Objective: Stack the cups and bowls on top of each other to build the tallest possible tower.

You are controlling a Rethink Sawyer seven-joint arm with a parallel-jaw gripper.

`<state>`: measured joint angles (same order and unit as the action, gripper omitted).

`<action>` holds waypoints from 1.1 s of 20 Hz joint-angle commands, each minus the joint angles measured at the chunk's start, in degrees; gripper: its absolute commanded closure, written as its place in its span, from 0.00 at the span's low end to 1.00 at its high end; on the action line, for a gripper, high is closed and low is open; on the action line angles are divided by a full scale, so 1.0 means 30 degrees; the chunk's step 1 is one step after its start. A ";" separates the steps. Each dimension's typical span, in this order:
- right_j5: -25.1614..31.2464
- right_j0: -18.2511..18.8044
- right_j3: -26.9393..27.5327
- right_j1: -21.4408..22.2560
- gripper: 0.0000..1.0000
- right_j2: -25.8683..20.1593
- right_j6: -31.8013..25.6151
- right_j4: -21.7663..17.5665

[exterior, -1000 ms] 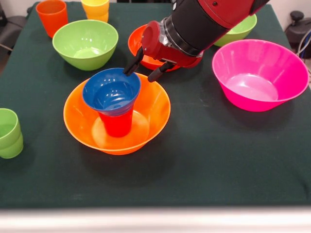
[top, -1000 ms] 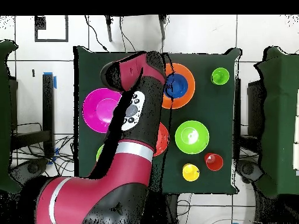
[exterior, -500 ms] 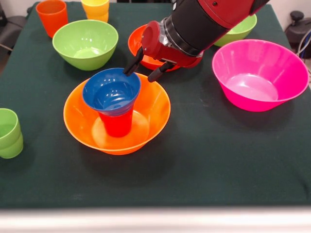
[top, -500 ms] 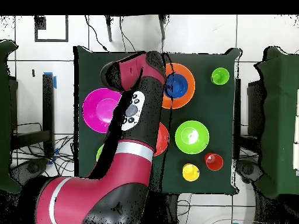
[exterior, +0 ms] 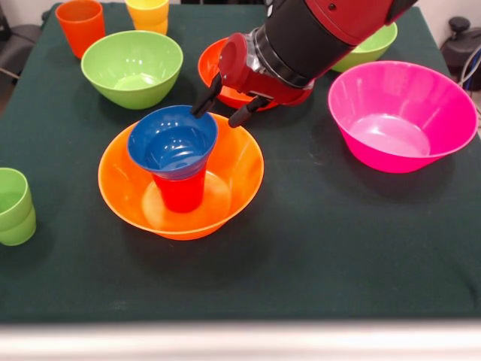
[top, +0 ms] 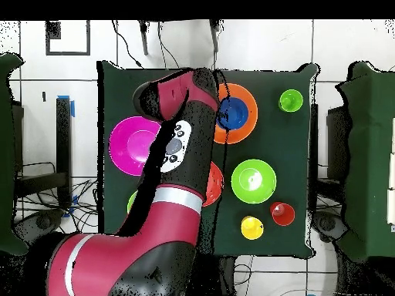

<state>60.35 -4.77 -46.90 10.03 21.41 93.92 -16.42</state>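
The gripper (exterior: 222, 109) hangs with its two black fingers (exterior: 205, 101) spread apart and nothing between them. One fingertip is right at the back rim of the small blue bowl (exterior: 173, 141); whether it touches the rim, I cannot tell. This blue bowl sits on the red cup (exterior: 180, 192), and the red cup stands inside the large orange bowl (exterior: 234, 185), so the tower is just below and in front of the gripper.

Directly behind the gripper lies the red-orange bowl (exterior: 211, 64), partly hidden by the arm. To one side of the gripper, well apart, is the large pink bowl (exterior: 401, 115), and behind it a light green bowl (exterior: 373, 47) (only its rim shows past the arm). To the other side is a second light green bowl (exterior: 132, 67), and farther back an orange cup (exterior: 80, 25) and a yellow cup (exterior: 148, 14). One light green cup stands far from the gripper at the edge of the dark green table (exterior: 338, 248).
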 commanded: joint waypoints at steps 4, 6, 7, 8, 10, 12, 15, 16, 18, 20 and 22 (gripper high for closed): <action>-0.1657 -0.0219 -0.0398 -0.1239 0.00 -0.1452 0.3697 0.0168; -0.1634 -0.0223 -0.0267 -0.1338 0.00 -0.1443 0.3740 0.0170; -0.1612 -0.0226 -0.0241 -0.1355 0.00 -0.1444 0.3739 0.0183; -0.1554 -0.0232 -0.0217 -0.1329 0.00 -0.1441 0.3723 0.0207; -0.1485 -0.0252 -0.0185 -0.1324 0.00 -0.1444 0.3740 0.0260; -0.1475 -0.0256 -0.0106 -0.1375 0.00 -0.1453 0.3767 0.0290; -0.1395 -0.0248 0.0116 -0.1499 0.00 -0.1450 0.3773 0.0304; -0.1372 -0.0247 0.0171 -0.1525 0.00 -0.1451 0.3775 0.0309; -0.1325 -0.0264 0.0259 -0.1574 0.00 -0.1450 0.3817 0.0324; -0.1230 -0.0286 0.0337 -0.1598 0.00 -0.1457 0.3852 0.0358; -0.1119 -0.0316 0.0444 -0.1649 0.00 -0.1469 0.3919 0.0397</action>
<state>60.36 -4.77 -46.82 8.82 21.41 94.34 -16.41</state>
